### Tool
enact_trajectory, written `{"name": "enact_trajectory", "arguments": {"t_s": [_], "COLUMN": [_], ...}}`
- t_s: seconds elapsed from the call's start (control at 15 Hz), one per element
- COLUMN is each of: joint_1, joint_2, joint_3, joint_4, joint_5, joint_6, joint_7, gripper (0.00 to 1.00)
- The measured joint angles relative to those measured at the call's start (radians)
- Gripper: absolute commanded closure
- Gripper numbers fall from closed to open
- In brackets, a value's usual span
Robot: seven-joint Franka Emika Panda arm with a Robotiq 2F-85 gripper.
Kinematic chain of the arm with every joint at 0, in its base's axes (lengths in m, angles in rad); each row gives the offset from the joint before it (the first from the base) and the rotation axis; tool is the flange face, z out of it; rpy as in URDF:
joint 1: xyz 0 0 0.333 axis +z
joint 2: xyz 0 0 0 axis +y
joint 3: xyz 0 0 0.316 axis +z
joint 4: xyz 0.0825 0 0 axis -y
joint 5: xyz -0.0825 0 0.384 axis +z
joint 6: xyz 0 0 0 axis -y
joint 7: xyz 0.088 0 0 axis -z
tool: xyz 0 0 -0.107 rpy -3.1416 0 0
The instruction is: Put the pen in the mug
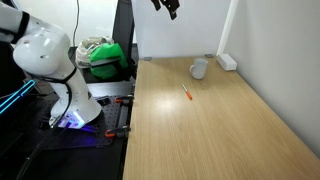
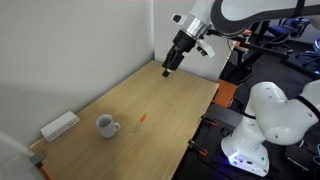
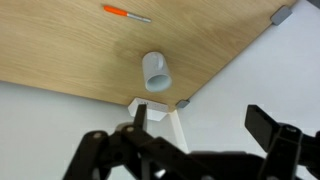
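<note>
The claw point(image 2: 169, 70) hangs high above the bench point(image 2: 172, 98), well clear of everything on it, near the pen's part of the bench, toward the robot's side. In the wrist view its two dark fingers point(image 3: 141, 118) stand wide apart with nothing between them, so the claw point(image 3: 203, 125) is spread and holds nothing. In an exterior view only its tip point(image 1: 167, 7) shows at the top edge of the picture. The pen point(image 1: 186, 93) lies flat on the bare wood of the bench point(image 1: 200, 135), a thin orange-red stick with a paler end, near the mug point(image 1: 199, 68) but apart from it. The mug stands upright, light grey-white (its handle shows in an exterior view, on the side toward the pen point(image 2: 141, 122)). A flat white box point(image 2: 59, 125) lies beyond the mug, close to the wall, and does not touch the mug; it also shows as a white box point(image 1: 228, 62) at the bench's far corner. From the wrist the pen point(image 3: 127, 13) shows near the top of the picture, the mug point(image 3: 155, 72) sits lower with its open mouth toward the camera, and the box point(image 3: 152, 104) is partly hidden behind a finger at the edge of the bench point(image 3: 60, 50). The robot's white base point(image 2: 268, 120) stands beside the bench's long side.
</note>
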Motion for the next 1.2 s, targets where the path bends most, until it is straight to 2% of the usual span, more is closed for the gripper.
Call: {"name": "enact_trajectory", "arguments": {"t_s": [0.33, 0.67, 0.8, 1.2], "joint_1": [0.08, 0.089, 0.091, 0.169], "joint_2": [0.033, 0.041, 0.044, 0.083], "joint_3": [-0.036, -0.038, -0.041, -0.135], "joint_4": [-0.002, -0.002, -0.002, -0.002], "joint_5": [0.049, 0.054, 0.09, 0.331], "joint_6": [0.015, 0.015, 0.023, 0.039], "joint_7": [-0.198, -0.21, -0.249, -0.644], "gripper": [0.0, 0.0, 0.0, 0.0]}}
